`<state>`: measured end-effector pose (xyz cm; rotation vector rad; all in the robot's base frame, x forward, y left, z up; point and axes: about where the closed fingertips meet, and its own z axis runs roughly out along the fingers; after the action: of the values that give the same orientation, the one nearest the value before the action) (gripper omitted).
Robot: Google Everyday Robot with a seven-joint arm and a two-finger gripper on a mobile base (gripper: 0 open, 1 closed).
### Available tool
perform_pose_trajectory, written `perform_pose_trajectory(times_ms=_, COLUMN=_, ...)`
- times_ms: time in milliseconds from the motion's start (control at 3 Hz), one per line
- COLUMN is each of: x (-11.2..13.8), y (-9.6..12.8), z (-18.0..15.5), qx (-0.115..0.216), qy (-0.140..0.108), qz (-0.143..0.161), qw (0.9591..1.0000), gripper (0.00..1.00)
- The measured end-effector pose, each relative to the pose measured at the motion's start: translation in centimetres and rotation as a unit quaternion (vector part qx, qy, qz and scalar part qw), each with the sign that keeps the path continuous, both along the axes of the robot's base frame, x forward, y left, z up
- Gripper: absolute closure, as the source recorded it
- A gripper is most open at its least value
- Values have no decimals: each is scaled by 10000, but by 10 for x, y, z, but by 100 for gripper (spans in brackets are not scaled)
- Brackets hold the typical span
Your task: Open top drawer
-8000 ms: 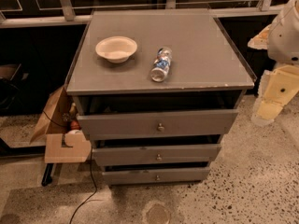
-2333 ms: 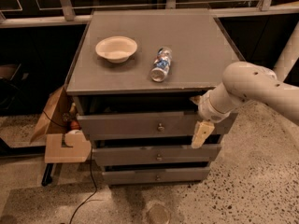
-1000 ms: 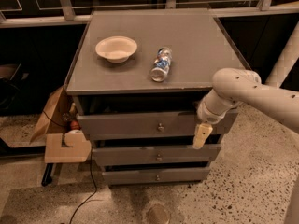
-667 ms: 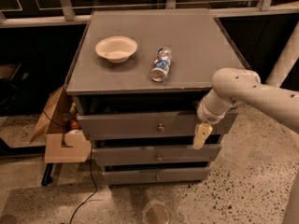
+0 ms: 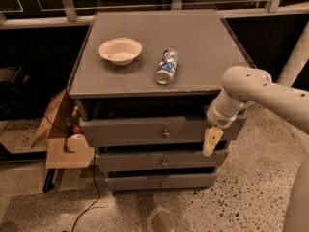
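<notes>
Operator: Camera view. Where does the gripper stand against the top drawer?

Technician: You have the gripper (image 5: 212,140) low in front of the right end of the top drawer (image 5: 130,131), hanging down across the lower edge of its front. Whether it is released or clenched cannot be told from this view.

Operator: Which way is the pull point?

Technician: The knob (image 5: 165,133) sits at the centre of the front. In the picture it is well to the left of the gripper, at about the same height. The front's long axis runs left to right, directly under the cabinet top (image 5: 193,33). Expect the pull to run at right angles to that axis, toward the camera. You will likely need a sideways shift along the front to reach the knob first.
</notes>
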<state>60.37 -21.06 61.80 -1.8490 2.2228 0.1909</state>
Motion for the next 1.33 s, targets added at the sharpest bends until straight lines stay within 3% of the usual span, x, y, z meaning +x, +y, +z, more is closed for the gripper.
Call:
perform_pose_trajectory(times_ms=667, x=-21, y=-12, z=8, qx=124, qy=530, qz=-132, qw=9984, gripper=0)
perform_pose_trajectory(times_ms=1000, x=-21, y=-12, z=9, qx=124, qy=531, qz=-132, qw=9984, gripper=0)
perform_pose_trajectory(times_ms=1333, x=-39, y=-17, z=13, qx=157, qy=789, qz=-189, qw=9966, gripper=0)
